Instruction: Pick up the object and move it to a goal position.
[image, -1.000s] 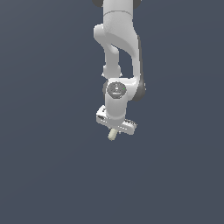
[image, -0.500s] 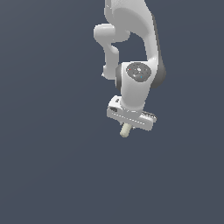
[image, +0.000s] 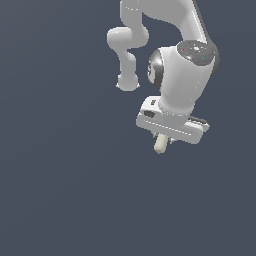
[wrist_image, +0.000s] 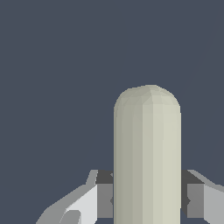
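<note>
Gripper (image: 165, 140) clamps cream rod (image: 160, 145); rod protrudes below fingers (wrist_image: 94, 201). Arm (image: 182, 75) has swung toward exterior view's right since previous frames. Transport phase underway; goal marker not visible.

One robot arm (image: 170, 55), white and jointed, entering from the top of the exterior view. One gripper (image: 167, 140) at its end, with two fingers (wrist_image: 103, 194), one on each side of the held item as seen in the wrist view. One object (image: 161, 144): a single cream, short cylinder with a rounded end, clamped between the two fingers. One plain dark grey-blue backdrop (image: 60, 190) fills the rest of both views.
</note>
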